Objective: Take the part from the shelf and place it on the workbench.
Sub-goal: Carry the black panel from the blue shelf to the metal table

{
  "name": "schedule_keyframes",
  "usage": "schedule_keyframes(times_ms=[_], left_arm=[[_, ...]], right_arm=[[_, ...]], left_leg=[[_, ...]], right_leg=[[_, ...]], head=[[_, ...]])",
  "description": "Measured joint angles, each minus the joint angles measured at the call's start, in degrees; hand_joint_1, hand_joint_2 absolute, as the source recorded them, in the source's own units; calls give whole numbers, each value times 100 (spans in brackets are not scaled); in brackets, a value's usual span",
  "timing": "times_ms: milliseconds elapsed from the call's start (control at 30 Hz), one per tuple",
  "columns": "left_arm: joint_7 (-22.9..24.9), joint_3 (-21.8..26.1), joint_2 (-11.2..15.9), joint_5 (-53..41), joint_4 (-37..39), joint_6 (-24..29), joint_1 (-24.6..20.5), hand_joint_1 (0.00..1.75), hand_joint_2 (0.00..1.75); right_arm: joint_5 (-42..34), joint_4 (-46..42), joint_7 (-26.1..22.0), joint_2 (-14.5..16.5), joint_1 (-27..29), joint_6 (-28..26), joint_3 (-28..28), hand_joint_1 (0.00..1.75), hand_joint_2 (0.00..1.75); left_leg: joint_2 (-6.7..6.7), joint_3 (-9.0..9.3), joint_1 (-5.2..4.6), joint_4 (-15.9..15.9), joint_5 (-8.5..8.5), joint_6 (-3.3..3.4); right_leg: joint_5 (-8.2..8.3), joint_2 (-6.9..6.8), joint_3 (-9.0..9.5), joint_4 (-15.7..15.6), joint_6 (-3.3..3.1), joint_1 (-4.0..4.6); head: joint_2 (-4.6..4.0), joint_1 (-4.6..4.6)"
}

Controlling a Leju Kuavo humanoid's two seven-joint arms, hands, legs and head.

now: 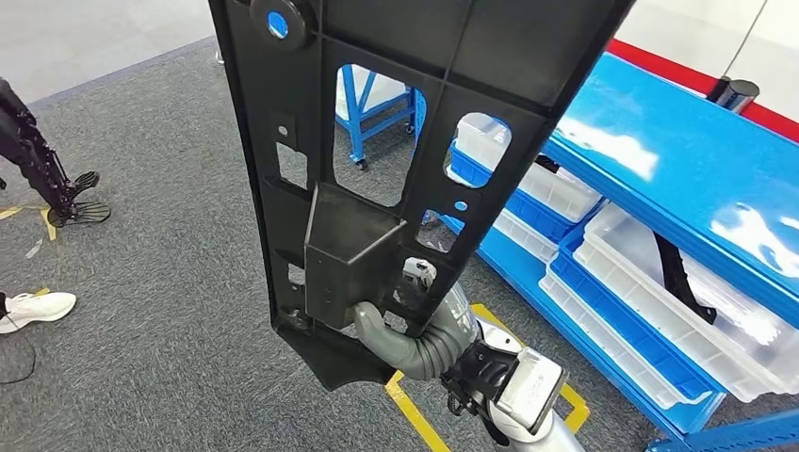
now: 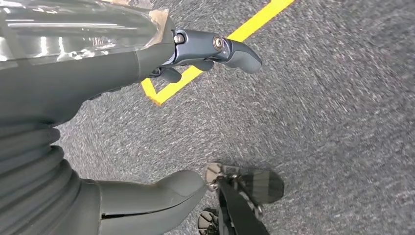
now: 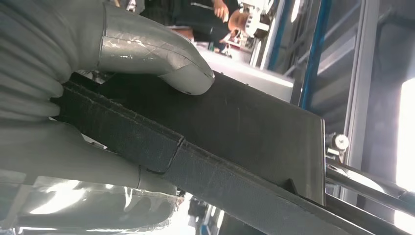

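While your right hand (image 1: 400, 330) comes up from below in the head view, its grey thumb and fingers are clamped on the lower end of the part (image 1: 377, 141), a long black plastic panel with cut-out windows and a boxy pocket just above the grip. From the right wrist view you can see the thumb (image 3: 161, 61) pressed flat on the panel's dark face (image 3: 254, 132), with the rest of the hand wrapped under its edge. You hold the part upright and slightly tilted, rising away from the hand to the top of the head view, off the grey carpet floor (image 1: 170, 282). Beyond the hand to its right stands the blue shelf (image 1: 678, 160), its lower levels carrying clear plastic trays (image 1: 660, 311). Yellow floor tape (image 1: 415, 414) runs just beneath the wrist. Your left hand (image 2: 195, 54) hangs over the carpet with nothing in it, fingers loosely apart. A person's white shoe (image 1: 38, 309) sits far off to the left.
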Motion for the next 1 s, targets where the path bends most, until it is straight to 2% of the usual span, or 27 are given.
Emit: schedule_keyframes(times_ms=[67, 100, 167, 200, 267, 300, 333, 367, 400, 433, 467, 500, 533, 600, 667, 700, 767, 833, 867, 900, 933, 967, 1000], left_arm=[[1, 0, 11, -4, -1, -9, -20, 0, 175], [1, 0, 15, -6, -1, -28, -30, 0, 175], [0, 1, 21, 1, 0, -109, -30, 0, 175], [-4, 1, 23, 9, 0, -171, -19, 0, 175], [-24, 3, 30, 22, 0, -293, -4, 0, 175], [-35, 4, 34, 24, 0, -343, -1, 0, 175], [-45, 6, 40, 25, 0, -379, -5, 0, 175], [-49, 8, 46, 27, 0, -405, -4, 0, 175], [-54, 9, 48, 29, 0, -420, 3, 0, 175], [-56, 11, 49, 31, 0, -429, 10, 0, 175], [-58, 13, 49, 32, 1, -438, 18, 0, 175], [-62, 15, 49, 32, 1, -444, 21, 0, 175], [-67, 19, 50, 32, 0, -450, 20, 0, 175], [-81, 29, 52, 32, -1, -456, 27, 0, 175], [-90, 42, 54, 32, 0, -458, 55, 0, 175], [-92, 45, 52, 32, 1, -458, 72, 0, 175], [-98, 48, 47, 32, 1, -454, 82, 0, 175], [-102, 49, 43, 32, 1, -446, 62, 0, 175], [-102, 50, 43, 32, 1, -440, 55, 0, 175], [-102, 50, 39, 32, 1, -435, 56, 0, 175], [-102, 50, 36, 30, 1, -429, 60, 0, 175], [-102, 50, 34, 27, 1, -422, 64, 0, 175], [-102, 50, 33, 25, 1, -417, 64, 0, 175]], right_arm=[[-2, 0, -1, 4, -23, 0, -1, 175, 175], [-3, 0, -1, 6, -32, 0, -1, 175, 175], [-4, -1, 0, 17, -46, 0, 4, 175, 175], [-5, -1, 0, 22, -53, 0, 7, 175, 175], [-14, -3, -2, 22, -68, 0, 11, 175, 175], [-17, 0, -1, 10, -70, 0, 13, 175, 175], [-20, 4, 1, -5, -63, 0, 14, 175, 175], [-19, 10, 2, -24, -52, 0, 15, 175, 175], [-19, 15, 4, -39, -43, 0, 15, 175, 175], [-19, 18, 4, -50, -40, 0, 15, 175, 175], [-20, 19, 4, -56, -42, 0, 15, 175, 175], [-20, 20, 4, -58, -46, 0, 15, 175, 175], [-20, 21, 4, -60, -50, 0, 16, 175, 175], [-20, 28, 4, -62, -55, 0, 19, 175, 175], [-20, 37, 4, -52, -69, 2, 19, 175, 175], [-20, 40, 4, -39, -79, 4, 19, 175, 175], [-20, 42, 4, -15, -94, 8, 20, 175, 175], [-21, 45, 5, -7, -86, 9, 17, 175, 175], [-21, 48, 5, -8, -80, 9, 16, 175, 175], [-20, 49, 7, -8, -76, 9, 15, 175, 175], [-20, 50, 7, -7, -73, 9, 16, 175, 175], [-20, 50, 7, -6, -74, 9, 18, 175, 175], [-20, 50, 7, -5, -75, 9, 19, 175, 175]], left_leg=[[214, 322, -37, -586, 169, 49], [258, 372, -65, -693, 172, 81], [120, 362, -104, -715, 172, 155], [49, 376, -103, -742, 188, 192], [-90, 417, -83, -797, 223, 275], [-161, 419, -74, -810, 230, 303], [-239, 415, -75, -811, 233, 324], [-322, 410, -78, -810, 235, 333], [-411, 409, -82, -807, 235, 335], [-499, 412, -84, -803, 235, 335], [-586, 419, -84, -798, 234, 332], [-671, 422, -81, -790, 231, 324], [-749, 416, -90, -770, 224, 305], [-867, 379, -99, -741, 221, 252], [-950, 344, -87, -748, 236, 187], [-922, 330, -80, -734, 226, 158], [-648, 196, -81, -464, 51, 103], [-318, -151, -67, 230, -300, 54], [-251, -333, -51, 582, -437, 34], [-219, -451, -36, 804, -491, 20], [-199, -459, -26, 814, -439, 14], [-168, -345, -19, 602, -297, 16], [-84, -134, -18, 227, -112, 28]], right_leg=[[-39, -105, 26, 3, 55, 53], [-55, -157, 39, 0, 85, 79], [-78, -276, 65, -19, 144, 93], [-105, -260, 69, 1, 173, 82], [-291, 0, -70, 334, 175, 60], [-443, 187, -238, 680, 149, 46], [-599, 318, -448, 1087, 121, 45], [-705, 380, -642, 1436, 112, 45], [-725, 409, -757, 1612, 129, 45], [-648, 429, -764, 1562, 168, 44], [-495, 453, -669, 1303, 218, 38], [-301, 526, -501, 901, 267, 24], [-142, 624, -341, 524, 286, 11], [21, 746, -160, 113, 247, 0], [45, 680, -142, 82, 155, 8], [58, 635, -136, 72, 115, 3], [72, 519, -117, 46, 22, -23], [55, 378, -111, 42, -46, 4], [47, 302, -110, 42, -58, 22], [39, 227, -109, 43, -66, 36], [32, 157, -105, 43, -70, 43], [22, 91, -94, 43, -67, 46], [9, 29, -77, 43, -59, 49]], head=[[0, 16], [0, 28], [0, 47], [0, 49], [0, 59], [0, 65], [0, 69], [0, 75], [0, 75], [0, 76], [0, 76], [0, 76], [0, 76], [0, 73], [0, 70], [0, 68], [0, 45], [0, 21], [0, 20], [0, 20], [0, 19], [0, 19], [0, 19]])
